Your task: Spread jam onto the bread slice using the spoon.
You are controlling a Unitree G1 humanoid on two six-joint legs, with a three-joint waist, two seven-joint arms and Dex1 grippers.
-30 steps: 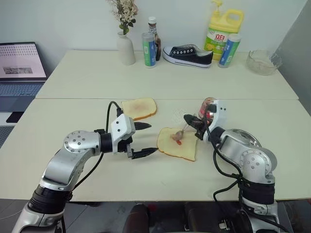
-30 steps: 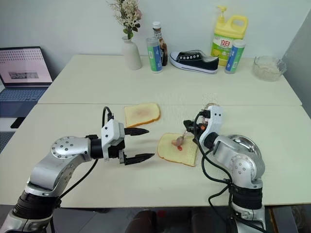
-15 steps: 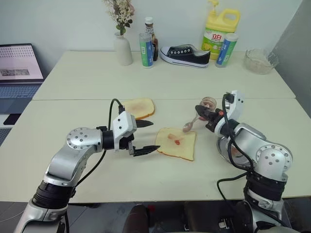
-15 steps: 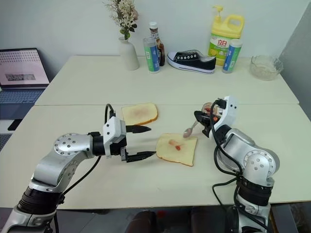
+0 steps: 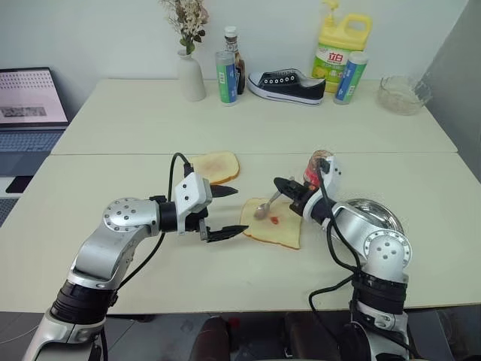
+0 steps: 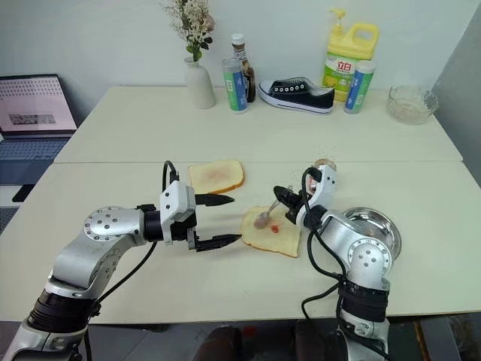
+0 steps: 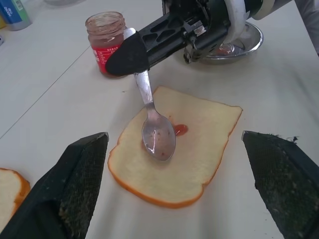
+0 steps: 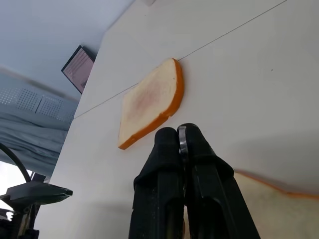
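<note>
The bread slice [image 5: 279,228] lies flat on the table in front of me with a small red dab of jam [image 7: 180,130] near its middle. My right gripper [image 5: 284,185] is shut on the handle of the spoon [image 7: 158,139]. The spoon's bowl, smeared pink, sits low over the slice's left part; I cannot tell whether it touches. The jam jar [image 7: 104,35] stands open just behind my right wrist, with the jam [image 5: 316,162] showing red through the glass. My left gripper [image 5: 233,213] hovers open just left of the slice, holding nothing.
A golden-brown slice [image 5: 214,166] lies behind the left gripper. A metal bowl [image 5: 370,215] sits under my right forearm. Along the far table stand a vase [image 5: 190,78], bottles [image 5: 225,77], a shoe [image 5: 287,84], a yellow detergent jug [image 5: 337,50] and a glass bowl [image 5: 399,95]. A laptop [image 5: 28,105] sits far left.
My right gripper swung the spoon away toward the jar, then back left and lower over the bread slice, rolling the wrist. The left arm has stayed still.
</note>
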